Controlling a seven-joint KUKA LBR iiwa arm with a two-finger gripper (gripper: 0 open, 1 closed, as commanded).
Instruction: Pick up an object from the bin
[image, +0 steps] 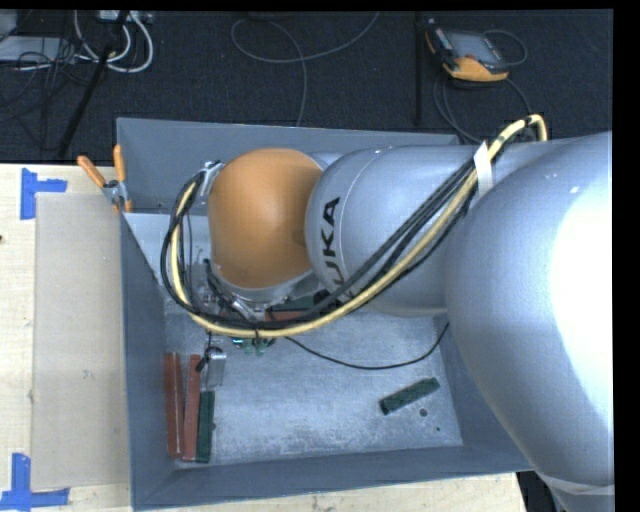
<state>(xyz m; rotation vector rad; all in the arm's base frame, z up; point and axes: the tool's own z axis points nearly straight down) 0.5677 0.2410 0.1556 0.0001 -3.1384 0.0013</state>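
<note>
The jaws sit low under the arm's orange cover (260, 215), close to the left wall of the grey bin (300, 472). Wrist hardware and cables (178, 250) crowd them, so I cannot tell whether they are apart or together, and nothing shows between them.

Just under the jaws is the top end of a dark green strip (205, 425). It lies lengthwise along the left wall, side by side with two reddish-brown strips (178, 405) that look pressed against the wall's foot. All three look thin, flat, stiff and light, so weight should be no trouble. They lie flush on the floor and packed together, though, which leaves little edge to take hold of. The green strip's free long side, facing the open floor, seems the best place to grip, across its narrow width.

The wall leaves almost no room on the left. A jaw pushed down there would likely strike the brown strips or the metal.

Well apart, toward the right, a short dark green bar (410, 395) lies alone and slanted on bare floor, with room on every side. It seems the easier pick.
</note>
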